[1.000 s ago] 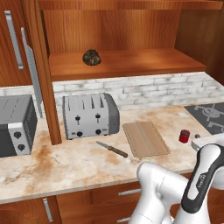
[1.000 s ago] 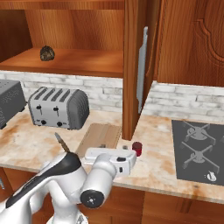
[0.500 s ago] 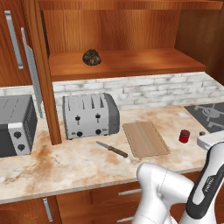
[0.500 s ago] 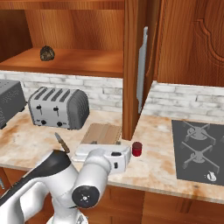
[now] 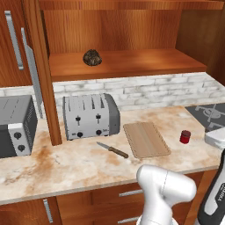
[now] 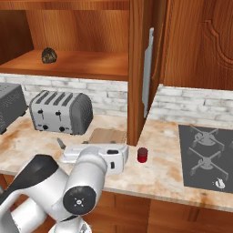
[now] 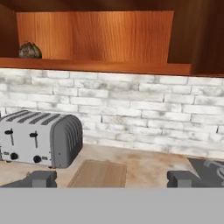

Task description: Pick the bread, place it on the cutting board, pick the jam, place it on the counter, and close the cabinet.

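I see the claw (image 7: pixel 111 179) spread wide with nothing between its two dark tips, looking level across the table (image 5: pixel 66 162) toward the brick backsplash. The bread (image 5: pixel 92 57) sits on the open cabinet (image 5: pixel 132 26) shelf, toward its left, above the toaster (image 5: pixel 90 116). In the hand view the same loaf (image 7: pixel 29 50) shows at the upper left on the shelf edge. The cutting board (image 5: pixel 145 139) lies flat on the table just right of the toaster, bare, and a knife (image 5: pixel 112 150) lies just beside its left edge. The jam (image 5: pixel 185 136) stands upright on the table to the right of the board, apart from it; in the right base view it (image 6: pixel 143 154) stands near the foot of the open cabinet door. A grey toaster oven (image 5: pixel 16 126) stands at the far left.
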Robot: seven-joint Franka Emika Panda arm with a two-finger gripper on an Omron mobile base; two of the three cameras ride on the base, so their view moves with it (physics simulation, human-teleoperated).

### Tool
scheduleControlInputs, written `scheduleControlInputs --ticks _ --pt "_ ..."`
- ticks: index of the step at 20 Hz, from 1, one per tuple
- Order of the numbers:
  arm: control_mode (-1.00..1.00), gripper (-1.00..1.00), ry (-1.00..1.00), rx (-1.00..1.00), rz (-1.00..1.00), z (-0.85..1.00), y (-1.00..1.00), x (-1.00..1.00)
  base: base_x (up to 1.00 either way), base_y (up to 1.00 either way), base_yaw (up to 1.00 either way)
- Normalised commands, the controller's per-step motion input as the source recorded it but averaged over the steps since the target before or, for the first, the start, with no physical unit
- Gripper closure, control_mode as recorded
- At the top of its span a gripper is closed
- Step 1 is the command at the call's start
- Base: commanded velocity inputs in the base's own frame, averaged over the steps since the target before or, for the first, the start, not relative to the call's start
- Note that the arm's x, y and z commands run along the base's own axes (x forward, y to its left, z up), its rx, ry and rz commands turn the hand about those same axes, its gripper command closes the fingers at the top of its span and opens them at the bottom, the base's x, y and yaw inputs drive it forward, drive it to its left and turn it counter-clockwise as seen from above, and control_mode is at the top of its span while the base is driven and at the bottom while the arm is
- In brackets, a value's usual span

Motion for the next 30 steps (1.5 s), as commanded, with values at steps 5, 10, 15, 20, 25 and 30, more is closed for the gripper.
scheduleControlInputs --ticks 5,10,15,20,25,30 --pt "-1.0 -1.0 -0.1 0.0 -0.01 0.18 0.55 -0.34 0.0 0.0 0.0" --pt "-1.0 -1.0 -0.1 0.0 -0.04 0.12 0.64 -0.34 0.0 0.0 0.0" --pt "-1.0 -1.0 -0.09 0.0 -0.07 0.1 0.63 -0.32 0.0 0.0 0.0" --pt "-1.0 -1.0 -0.06 0.0 -0.08 0.08 0.59 -0.24 0.0 0.0 0.0" --pt "-1.0 -1.0 -0.04 0.0 -0.11 0.04 0.56 -0.11 0.0 0.0 0.0" --pt "-1.0 -1.0 -0.04 0.0 -0.1 0.07 0.5 -0.14 0.0 0.0 0.0"
